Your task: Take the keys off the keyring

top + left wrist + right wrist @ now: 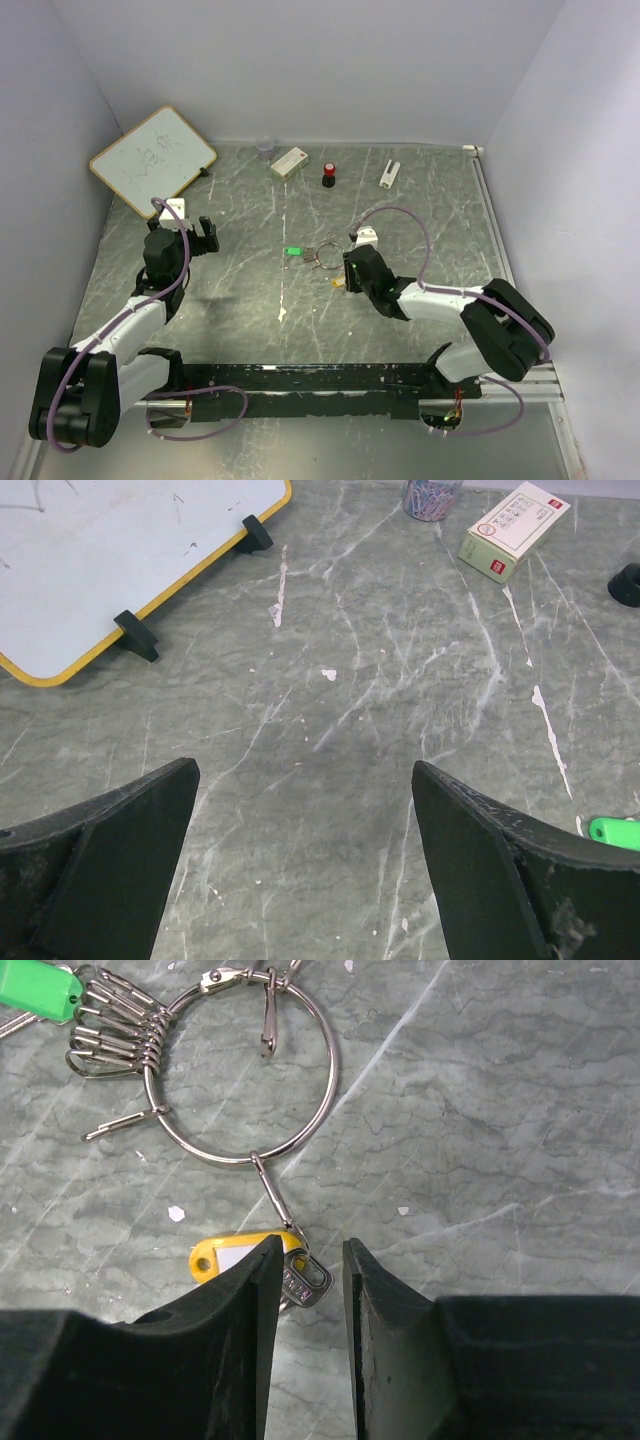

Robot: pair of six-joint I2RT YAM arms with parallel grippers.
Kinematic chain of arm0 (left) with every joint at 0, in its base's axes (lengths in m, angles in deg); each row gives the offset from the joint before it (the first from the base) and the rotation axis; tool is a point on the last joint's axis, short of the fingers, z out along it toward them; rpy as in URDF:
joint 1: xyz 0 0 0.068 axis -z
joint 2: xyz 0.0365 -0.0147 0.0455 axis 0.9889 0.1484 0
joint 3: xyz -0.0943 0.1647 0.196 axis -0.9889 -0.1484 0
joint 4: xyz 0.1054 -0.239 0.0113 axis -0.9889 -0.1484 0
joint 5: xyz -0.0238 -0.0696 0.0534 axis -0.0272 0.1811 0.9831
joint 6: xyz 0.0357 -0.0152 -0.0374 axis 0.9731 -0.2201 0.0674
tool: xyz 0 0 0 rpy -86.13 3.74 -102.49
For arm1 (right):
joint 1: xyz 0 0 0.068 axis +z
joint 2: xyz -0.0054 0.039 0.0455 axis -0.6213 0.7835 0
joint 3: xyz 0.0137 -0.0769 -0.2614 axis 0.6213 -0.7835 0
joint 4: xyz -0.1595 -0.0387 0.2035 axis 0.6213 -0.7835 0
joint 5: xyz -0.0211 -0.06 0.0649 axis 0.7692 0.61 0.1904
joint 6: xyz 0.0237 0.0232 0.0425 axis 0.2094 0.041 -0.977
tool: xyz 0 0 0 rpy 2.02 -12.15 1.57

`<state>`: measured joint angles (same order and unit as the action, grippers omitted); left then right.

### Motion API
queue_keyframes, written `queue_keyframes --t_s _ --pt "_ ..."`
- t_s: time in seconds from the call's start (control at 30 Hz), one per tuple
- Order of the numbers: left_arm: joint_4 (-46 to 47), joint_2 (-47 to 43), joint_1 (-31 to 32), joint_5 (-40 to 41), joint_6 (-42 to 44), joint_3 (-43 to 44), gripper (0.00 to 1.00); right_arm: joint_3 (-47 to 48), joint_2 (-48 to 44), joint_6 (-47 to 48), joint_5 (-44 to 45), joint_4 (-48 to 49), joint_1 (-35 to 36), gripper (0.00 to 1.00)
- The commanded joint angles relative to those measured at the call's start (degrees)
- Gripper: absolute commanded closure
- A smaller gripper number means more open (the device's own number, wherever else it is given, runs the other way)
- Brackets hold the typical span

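Observation:
The keyring (331, 1055) is a thin silver wire ring lying flat on the grey table, with several small clip hooks bunched on its left side. The green-tagged key (40, 988) hangs from those hooks. A longer hook at the ring's bottom carries the yellow-tagged key (225, 1255) and its small silver key head (305, 1280). My right gripper (312, 1245) stands narrowly open around that silver head, which lies against the left finger with a gap to the right one. From above, the ring (325, 253) lies mid-table, just beyond my right gripper (352, 268). My left gripper (305, 768) is wide open and empty, off to the left (195, 228).
A whiteboard (153, 158) leans at the back left. Along the back edge stand a small cup (264, 148), a white and green box (289, 162), a red-capped black knob (328, 176) and a white block (389, 172). The green key tag (615, 832) shows right of the left fingers.

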<state>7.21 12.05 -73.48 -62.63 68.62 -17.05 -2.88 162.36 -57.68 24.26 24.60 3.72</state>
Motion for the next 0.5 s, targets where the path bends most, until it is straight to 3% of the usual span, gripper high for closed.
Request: queue_keyframes --t_s 0.0,0.33,0.47 --pt "2.17 -0.06 0.36 -1.25 0.52 0.64 0.01 1.24 0.95 0.70 0.04 2.46 0.33 0.69" --pt "2.13 -0.05 0.36 -1.00 0.46 0.61 0.01 1.25 2.17 0.50 -1.25 2.76 0.33 0.75" --pt "2.17 0.10 0.36 -1.21 0.52 0.60 0.01 0.90 2.75 0.36 -2.04 3.30 0.34 0.87"
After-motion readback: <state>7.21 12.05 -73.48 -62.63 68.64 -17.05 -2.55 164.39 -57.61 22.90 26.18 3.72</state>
